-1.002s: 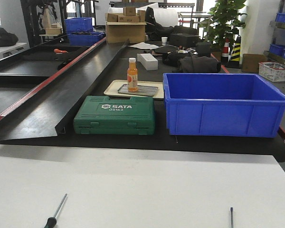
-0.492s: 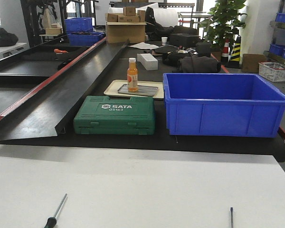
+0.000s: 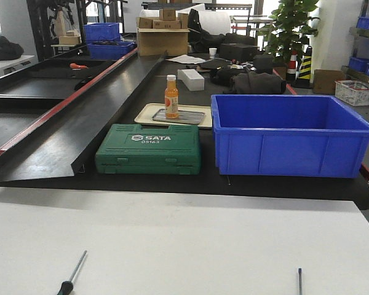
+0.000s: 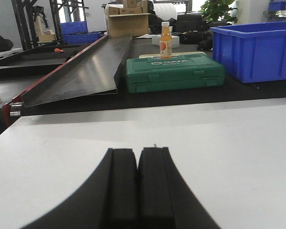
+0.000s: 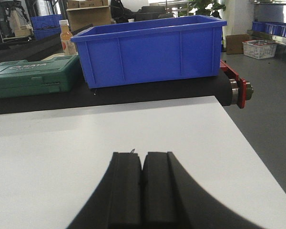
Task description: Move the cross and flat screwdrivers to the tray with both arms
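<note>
Nothing has changed over the last second: no motion in any view, so the transfer hasn't started.

- Left gripper (image 4: 137, 152): fingers pressed together, bottom centre of its wrist view, holding nothing I can see. A metal sliver (image 4: 155, 146) shows just past the fingertips. It's probably the left screwdriver's tip, but too small to be sure.
- Right gripper (image 5: 143, 155): same, closed and empty, with a similar sliver at its left fingertip.
- Front view, bottom edge: left screwdriver (image 3: 72, 272) lies flat on the white table (image 3: 184, 239) at lower left, its dark handle cut by the frame. Only the shaft of the right screwdriver (image 3: 299, 280) shows, at lower right. The two are well apart, and no gripper appears in this view.
- Mid frame: green case (image 3: 149, 149) at centre, with the blue bin (image 3: 289, 138) beside it on the right.
- Behind the case: the steel tray (image 3: 192, 116) sits on a cream tray (image 3: 142, 113), with a bottle (image 3: 171, 96) standing on its left end.

Both tools are still off the tray. My read: each gripper has to open before it can grasp, and the tray is a long reach past the case.
</note>
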